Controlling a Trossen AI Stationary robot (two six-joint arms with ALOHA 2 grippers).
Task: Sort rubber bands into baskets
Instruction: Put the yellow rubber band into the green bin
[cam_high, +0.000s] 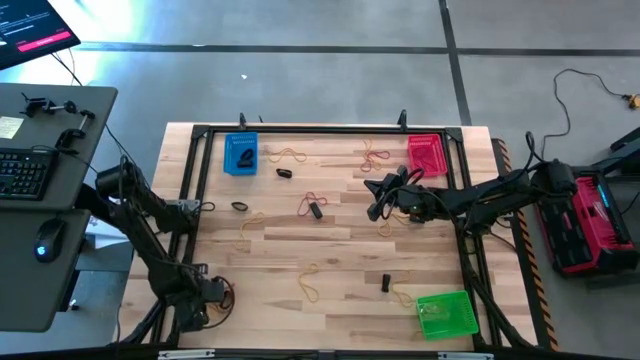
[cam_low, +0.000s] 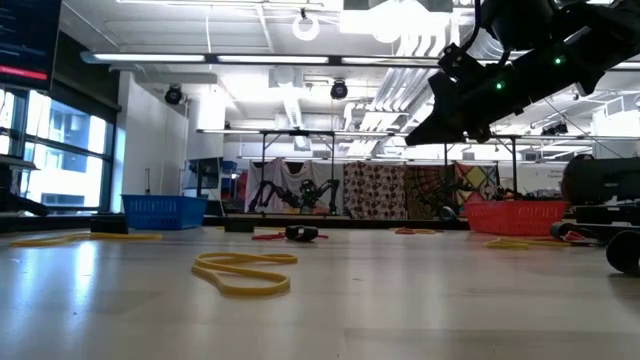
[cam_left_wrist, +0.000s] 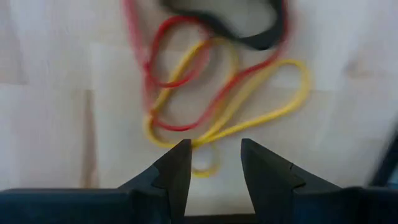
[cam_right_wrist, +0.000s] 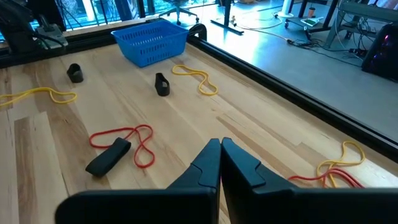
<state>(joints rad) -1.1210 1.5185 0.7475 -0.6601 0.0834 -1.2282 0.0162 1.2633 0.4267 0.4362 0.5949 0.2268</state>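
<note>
My left gripper (cam_left_wrist: 211, 163) is open, low over a tangle of red, yellow and black rubber bands (cam_left_wrist: 211, 81) near the table's left side (cam_high: 205, 207). Its fingertips stand on either side of a yellow loop's end (cam_left_wrist: 202, 163). My right gripper (cam_right_wrist: 221, 149) is shut and empty, raised above the table right of centre (cam_high: 375, 205), near the red basket (cam_high: 425, 153). The blue basket (cam_high: 240, 153) stands at the far left and the green basket (cam_high: 445, 313) at the near right. More bands lie scattered: a red one with a black one (cam_high: 312, 207) and a yellow one (cam_high: 312, 290).
A black frame rail (cam_high: 330, 130) runs around the table top. A red and black case (cam_high: 590, 225) lies on the floor right of the table. A desk with a keyboard (cam_high: 25, 170) stands at the left. A yellow band (cam_low: 245, 272) lies near the front edge.
</note>
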